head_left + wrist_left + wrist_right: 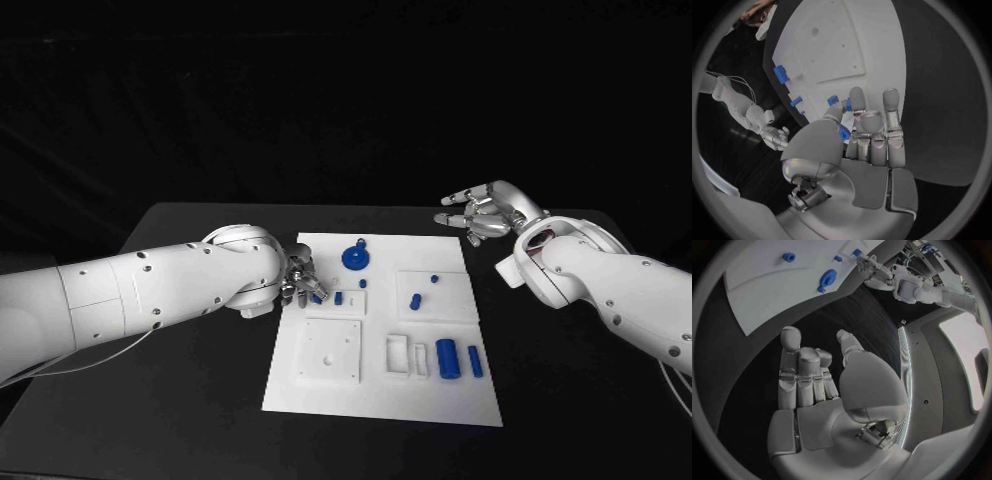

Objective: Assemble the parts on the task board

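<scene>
The white task board [378, 400] lies in the middle of the black table. My left hand [299, 281] is over the board's left edge and pinches a small blue part [844, 132] between thumb and fingers; that part also peeks out under the fingers [315, 296]. A blue disc with a pin [355, 260] lies just beyond it, and small blue pieces [339, 297] [415, 300] lie close by. Two blue cylinders [447, 358] lie near the right edge. My right hand [483, 214] hovers off the board's far right corner, fingers apart and palm [817, 405] empty.
A raised white square block with a hole [329, 350] and a slotted white block [404, 355] stand on the board's near half. Another white block [433, 290] carries small blue pieces. Bare black table surrounds the board on both sides.
</scene>
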Robot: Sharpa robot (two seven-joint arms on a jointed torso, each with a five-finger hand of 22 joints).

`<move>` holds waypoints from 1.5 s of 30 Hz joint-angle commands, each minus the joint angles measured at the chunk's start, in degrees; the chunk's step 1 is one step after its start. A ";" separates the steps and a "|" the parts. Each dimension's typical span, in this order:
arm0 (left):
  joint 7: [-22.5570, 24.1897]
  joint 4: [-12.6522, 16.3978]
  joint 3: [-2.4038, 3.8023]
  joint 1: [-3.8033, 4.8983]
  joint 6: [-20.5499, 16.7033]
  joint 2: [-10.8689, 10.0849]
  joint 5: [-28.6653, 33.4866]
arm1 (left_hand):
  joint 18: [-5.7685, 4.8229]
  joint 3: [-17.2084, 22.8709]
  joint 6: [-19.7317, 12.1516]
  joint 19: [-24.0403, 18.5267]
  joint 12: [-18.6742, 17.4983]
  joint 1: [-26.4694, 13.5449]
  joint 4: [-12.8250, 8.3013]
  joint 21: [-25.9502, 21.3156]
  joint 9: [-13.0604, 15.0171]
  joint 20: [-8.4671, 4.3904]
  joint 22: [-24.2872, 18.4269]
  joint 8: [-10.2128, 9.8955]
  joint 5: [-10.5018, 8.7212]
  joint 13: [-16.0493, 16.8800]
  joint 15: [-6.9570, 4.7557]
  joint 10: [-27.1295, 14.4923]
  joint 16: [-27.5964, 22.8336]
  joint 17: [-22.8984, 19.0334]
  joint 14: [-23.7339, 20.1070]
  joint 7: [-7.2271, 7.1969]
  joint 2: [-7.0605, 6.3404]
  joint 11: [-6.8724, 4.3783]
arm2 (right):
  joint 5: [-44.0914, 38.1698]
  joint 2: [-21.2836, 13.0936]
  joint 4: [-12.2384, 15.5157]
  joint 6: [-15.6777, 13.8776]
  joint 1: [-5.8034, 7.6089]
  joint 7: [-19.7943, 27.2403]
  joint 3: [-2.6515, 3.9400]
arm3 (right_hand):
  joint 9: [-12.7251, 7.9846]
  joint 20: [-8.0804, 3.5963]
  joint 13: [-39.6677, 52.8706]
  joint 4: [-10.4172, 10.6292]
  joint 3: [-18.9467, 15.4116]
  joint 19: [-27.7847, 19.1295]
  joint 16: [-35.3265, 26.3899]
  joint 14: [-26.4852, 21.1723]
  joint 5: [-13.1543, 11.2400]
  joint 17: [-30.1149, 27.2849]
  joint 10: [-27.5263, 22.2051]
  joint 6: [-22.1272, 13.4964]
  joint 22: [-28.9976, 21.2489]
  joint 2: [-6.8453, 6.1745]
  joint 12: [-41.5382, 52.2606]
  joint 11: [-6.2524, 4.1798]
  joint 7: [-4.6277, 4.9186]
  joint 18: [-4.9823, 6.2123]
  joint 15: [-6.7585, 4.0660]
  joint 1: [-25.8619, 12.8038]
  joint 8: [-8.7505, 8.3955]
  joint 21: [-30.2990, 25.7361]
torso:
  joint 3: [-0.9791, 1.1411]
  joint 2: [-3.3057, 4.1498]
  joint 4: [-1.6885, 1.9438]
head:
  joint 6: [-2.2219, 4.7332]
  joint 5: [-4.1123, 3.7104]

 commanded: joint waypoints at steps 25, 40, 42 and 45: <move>-1.41 -0.24 -0.42 -0.41 1.37 0.39 -0.21 | -0.41 -2.13 2.23 0.72 0.39 2.60 9.06 -0.79 -1.84 -0.30 0.87 -0.72 -1.07 0.06 -0.41 2.63 -0.60 -0.95 0.42 -2.12 -4.46 -0.51 | -0.05 -0.16 0.12 0.63 -0.05 0.34 0.03 | -0.08 0.18 -0.01 0.07 0.03 2.41 0.03 0.29 0.36 -0.05 -0.06 -0.22 -0.08 0.09 0.13 -0.12 -0.02 0.67 0.00 -0.40 -0.10 0.20 | -0.05 -0.02 0.09 | -0.04 -0.18; -1.59 -0.82 -0.42 -0.41 0.86 0.56 -0.21 | -0.51 -4.50 2.59 0.91 0.42 2.16 13.19 -0.93 -1.84 -0.35 0.90 -0.65 -1.93 0.09 -0.44 2.64 -0.67 -1.26 0.43 -2.22 -5.73 -0.55 | -0.04 -0.24 0.13 0.59 -0.05 0.35 0.03 | -0.08 0.18 -0.01 0.07 0.03 2.41 0.03 0.29 0.36 -0.05 -0.06 -0.22 -0.08 0.09 0.13 -0.12 -0.02 0.67 0.00 -0.40 -0.10 0.20 | -0.01 -0.01 0.04 | 0.09 -0.22; -1.61 -1.03 -0.42 -0.41 0.85 0.60 -0.22 | -0.53 -5.28 2.74 0.92 0.42 1.75 13.95 -0.97 -1.83 -0.37 0.89 -0.62 -4.50 0.10 -0.44 2.64 -0.70 -1.29 0.44 -2.19 -6.00 -0.55 | -0.04 -0.25 0.14 0.60 -0.05 0.35 0.03 | -0.08 0.18 -0.01 0.07 0.03 2.41 0.03 0.29 0.36 -0.05 -0.06 -0.22 -0.08 0.09 0.13 -0.12 -0.02 0.67 0.00 -0.40 -0.10 0.20 | -0.01 -0.02 0.03 | 0.10 -0.22; -1.64 -1.28 -0.41 -0.41 0.80 0.62 -0.23 | -0.54 -6.36 2.83 0.94 0.44 1.65 14.42 -1.02 -1.81 -0.36 0.88 -0.61 -6.61 0.13 -0.43 2.63 -0.70 -1.32 0.42 -2.17 -5.86 -0.50 | -0.03 -0.27 0.14 0.59 -0.05 0.35 0.03 | -0.08 0.18 -0.09 0.11 0.00 2.39 -0.01 0.28 0.32 -0.07 -0.11 -0.30 -0.13 0.11 0.05 -0.12 0.00 0.66 0.01 -0.50 -0.11 0.12 | -0.02 -0.02 0.04 | 0.08 -0.24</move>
